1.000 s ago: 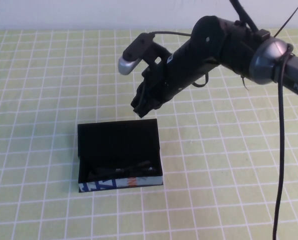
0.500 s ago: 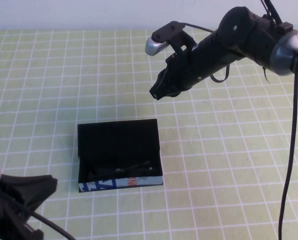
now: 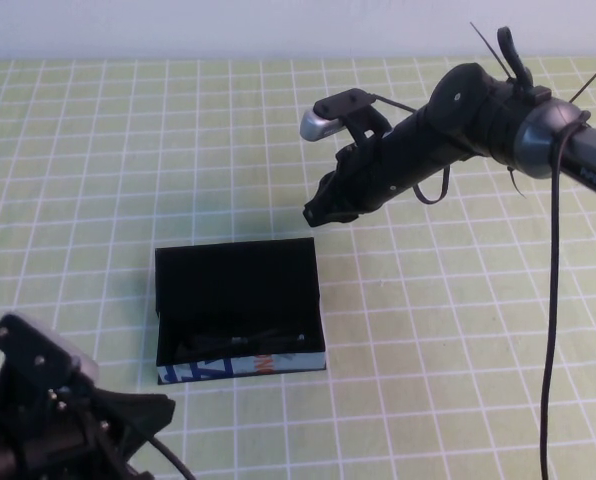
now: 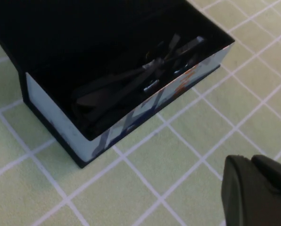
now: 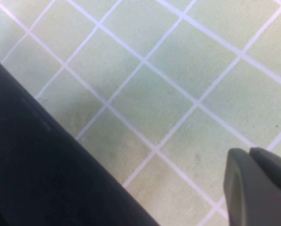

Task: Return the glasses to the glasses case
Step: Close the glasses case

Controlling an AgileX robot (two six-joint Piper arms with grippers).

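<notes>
The black glasses case (image 3: 236, 275) lies open on the green checked cloth, its blue, white and orange edge (image 3: 240, 366) facing me. The thin black glasses (image 3: 246, 341) lie folded inside along that near edge. In the left wrist view the glasses (image 4: 147, 75) rest inside the case (image 4: 55, 101). My right gripper (image 3: 316, 213) is shut and empty, raised just beyond the case's far right corner. The case's black edge (image 5: 32, 160) shows in the right wrist view beside the gripper (image 5: 250, 153). My left gripper (image 3: 164, 407) is shut and empty, low at the front left, close to the case's near left corner, and its tip also shows in the left wrist view (image 4: 250, 161).
The green cloth with a white grid (image 3: 458, 330) covers the table all round the case. A black cable (image 3: 556, 300) hangs down from the right arm at the right side.
My right gripper has moved down and away from the case's far edge toward the back right. My left arm has come into view at the front left and moved toward the case.
</notes>
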